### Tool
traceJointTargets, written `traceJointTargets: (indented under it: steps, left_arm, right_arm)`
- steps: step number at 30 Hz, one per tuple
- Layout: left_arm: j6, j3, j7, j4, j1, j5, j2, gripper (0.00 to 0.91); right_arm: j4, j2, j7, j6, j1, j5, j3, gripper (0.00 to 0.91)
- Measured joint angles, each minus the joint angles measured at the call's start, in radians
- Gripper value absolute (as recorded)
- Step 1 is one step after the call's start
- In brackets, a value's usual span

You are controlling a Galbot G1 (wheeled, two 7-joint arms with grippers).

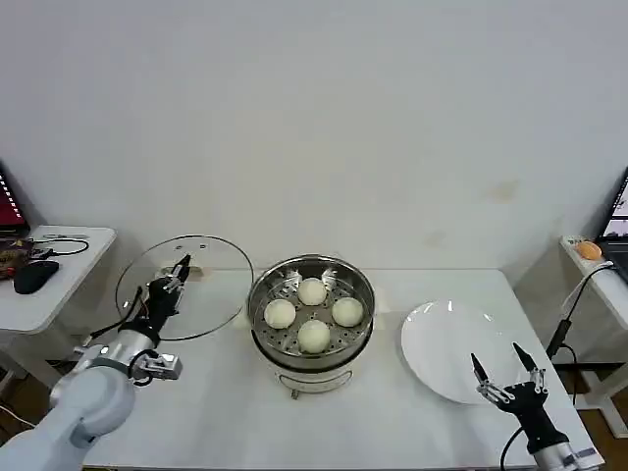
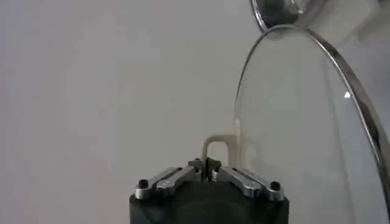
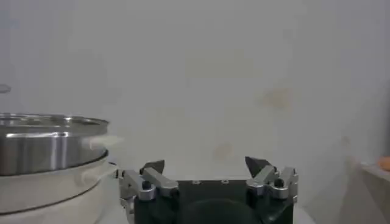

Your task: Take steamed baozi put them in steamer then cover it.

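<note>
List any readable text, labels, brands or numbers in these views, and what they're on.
None readable.
The steamer, cover, white plate and both grippers, left and right, show no markings.
The screens at the head view's edges are too small to read.

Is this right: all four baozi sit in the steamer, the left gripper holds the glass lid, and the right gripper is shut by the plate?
Not quite. In the head view the right gripper is open, fingers spread over the white plate. The rest holds: four baozi in the steamer, left gripper shut on the glass lid.
</note>
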Motion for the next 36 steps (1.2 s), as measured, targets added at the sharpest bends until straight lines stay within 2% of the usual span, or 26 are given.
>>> traceJointTargets:
  steps: [16, 36]
  left_arm:
    - [0.132, 0.192, 0.015, -0.059, -0.124, -0.015, -0.015, 0.000]
    - [0.155, 0.399, 0.008, -0.053, -0.260, 0.004, -0.062, 0.000]
  right_arm:
    - [0.005, 0.001, -0.003, 0.000, -0.003, -0.006, -0.001, 0.907]
    - [0.008, 0.007, -0.009, 0.000, -0.006, -0.010, -0.002, 0.907]
